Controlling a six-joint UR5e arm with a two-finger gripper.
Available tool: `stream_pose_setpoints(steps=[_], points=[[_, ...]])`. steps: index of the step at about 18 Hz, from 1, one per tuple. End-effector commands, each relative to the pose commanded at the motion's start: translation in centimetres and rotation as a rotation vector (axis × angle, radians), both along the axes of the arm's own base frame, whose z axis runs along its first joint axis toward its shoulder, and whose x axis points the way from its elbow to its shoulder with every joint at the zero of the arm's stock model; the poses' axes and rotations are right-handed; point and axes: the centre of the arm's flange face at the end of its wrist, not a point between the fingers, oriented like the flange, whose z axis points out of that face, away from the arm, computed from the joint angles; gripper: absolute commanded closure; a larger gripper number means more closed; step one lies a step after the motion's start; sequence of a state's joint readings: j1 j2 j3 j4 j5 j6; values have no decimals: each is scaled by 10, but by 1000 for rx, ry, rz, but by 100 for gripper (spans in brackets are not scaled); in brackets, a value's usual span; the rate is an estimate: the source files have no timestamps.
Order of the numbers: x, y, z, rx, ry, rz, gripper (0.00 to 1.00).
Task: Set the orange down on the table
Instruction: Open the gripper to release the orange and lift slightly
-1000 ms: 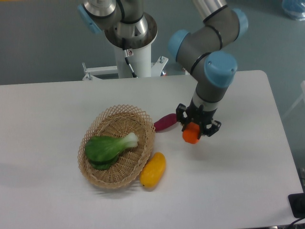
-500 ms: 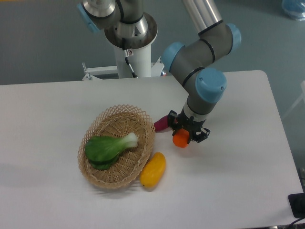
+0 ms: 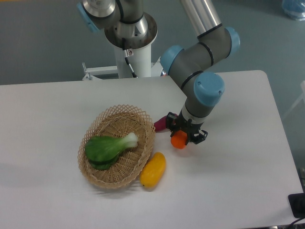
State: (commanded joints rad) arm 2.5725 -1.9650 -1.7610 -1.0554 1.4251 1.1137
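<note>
The orange (image 3: 179, 140) is small, round and bright orange. My gripper (image 3: 183, 135) is shut on it, with black fingers on either side, holding it low over the white table (image 3: 238, 181), just right of the wicker basket. I cannot tell whether the orange touches the tabletop. The arm comes down from the upper right.
A wicker basket (image 3: 97, 176) holds a green leafy vegetable (image 3: 107, 148). A yellow oblong fruit (image 3: 153, 170) lies by the basket's right rim. A purple vegetable (image 3: 161, 123) lies partly behind the gripper. The robot base (image 3: 131, 57) stands at the table's far edge.
The gripper has moved left and slightly down with the orange, closer to the basket and the purple vegetable. Most of that shift came in the first half second.
</note>
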Motion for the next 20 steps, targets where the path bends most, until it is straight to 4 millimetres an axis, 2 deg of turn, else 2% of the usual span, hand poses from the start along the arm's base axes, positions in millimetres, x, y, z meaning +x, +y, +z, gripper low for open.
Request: stream_pose_setpoints(steps=[5, 7, 8, 12, 13, 16, 20], points=[[1, 1, -1, -1, -1, -3, 40], [1, 2, -1, -1, -1, -6, 27], [1, 2, -1, 0, 0, -6, 26], [0, 2, 1, 3, 5, -3, 0], [0, 2, 4, 6, 9, -3, 0], [-8, 3, 30, 33, 52, 3, 0], [-47, -8, 99, 105, 166, 52, 0]])
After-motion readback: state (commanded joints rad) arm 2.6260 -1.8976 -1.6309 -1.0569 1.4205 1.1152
